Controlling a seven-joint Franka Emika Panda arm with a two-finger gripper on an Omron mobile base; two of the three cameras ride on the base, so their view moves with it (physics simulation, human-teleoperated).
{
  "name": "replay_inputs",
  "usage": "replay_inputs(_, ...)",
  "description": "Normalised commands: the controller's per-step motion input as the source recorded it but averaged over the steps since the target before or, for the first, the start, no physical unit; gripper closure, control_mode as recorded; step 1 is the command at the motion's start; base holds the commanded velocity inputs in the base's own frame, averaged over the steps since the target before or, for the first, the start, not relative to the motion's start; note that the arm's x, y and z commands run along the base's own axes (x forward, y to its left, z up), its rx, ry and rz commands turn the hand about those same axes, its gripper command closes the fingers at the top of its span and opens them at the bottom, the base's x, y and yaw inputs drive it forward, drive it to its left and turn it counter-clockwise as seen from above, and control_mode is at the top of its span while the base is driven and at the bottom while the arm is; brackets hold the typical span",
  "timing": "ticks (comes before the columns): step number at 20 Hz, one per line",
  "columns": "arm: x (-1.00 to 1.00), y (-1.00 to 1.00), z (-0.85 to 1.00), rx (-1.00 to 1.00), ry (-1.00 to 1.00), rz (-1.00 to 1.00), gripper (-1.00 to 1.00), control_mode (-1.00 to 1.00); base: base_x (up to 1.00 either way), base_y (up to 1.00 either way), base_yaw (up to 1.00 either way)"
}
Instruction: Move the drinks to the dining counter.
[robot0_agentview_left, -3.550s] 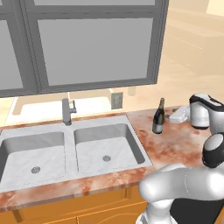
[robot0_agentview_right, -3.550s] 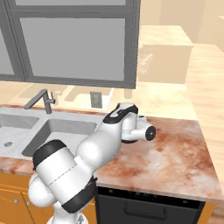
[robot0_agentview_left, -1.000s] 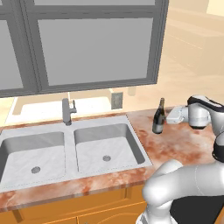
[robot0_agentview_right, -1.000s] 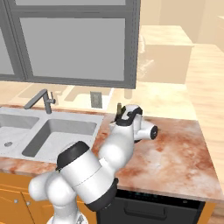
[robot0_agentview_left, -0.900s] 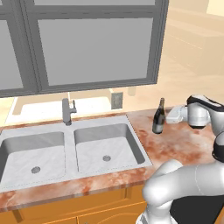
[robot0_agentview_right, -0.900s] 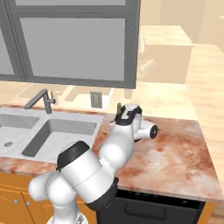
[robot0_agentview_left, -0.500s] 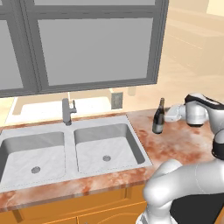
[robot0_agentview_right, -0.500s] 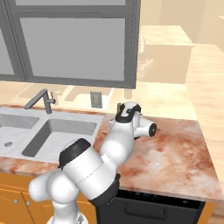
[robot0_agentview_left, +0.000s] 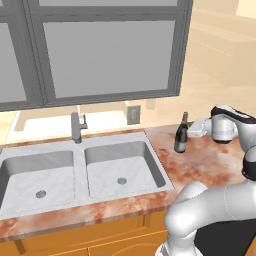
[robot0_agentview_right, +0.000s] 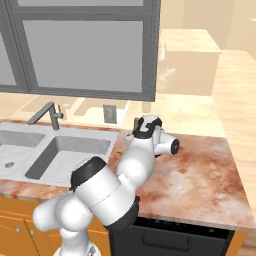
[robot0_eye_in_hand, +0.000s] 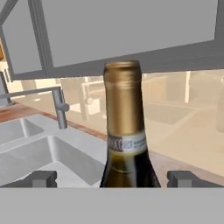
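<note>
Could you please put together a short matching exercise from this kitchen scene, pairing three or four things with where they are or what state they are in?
Things:
1. wine bottle
2. gripper
3. faucet
4. double sink

Places or states:
A. rises behind the basins, below the grey upper cabinets
B. open, one fingertip on each side of the bottle's neck
C. set into the marble counter, left of the bottle
D. upright on the counter, right of the basins

Pairs: 1-D, 2-B, 3-A, 4-C
</note>
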Motion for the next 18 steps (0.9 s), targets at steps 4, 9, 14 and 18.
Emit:
replay_inputs(4,0.24,0.00,0.00,0.00,0.00,-0.02,-1.00,-1.00,0.00,0.00,0.00)
replay_inputs(9,0.26,0.08,0.00,0.00,0.00,-0.02,-1.00,-1.00,0.00,0.00,0.00)
replay_inputs(14,0.23,0.00,0.00,0.00,0.00,-0.02,-1.00,-1.00,0.00,0.00,0.00)
replay_inputs(18,0.17,0.00,0.00,0.00,0.00,-0.03,-1.00,-1.00,0.00,0.00,0.00)
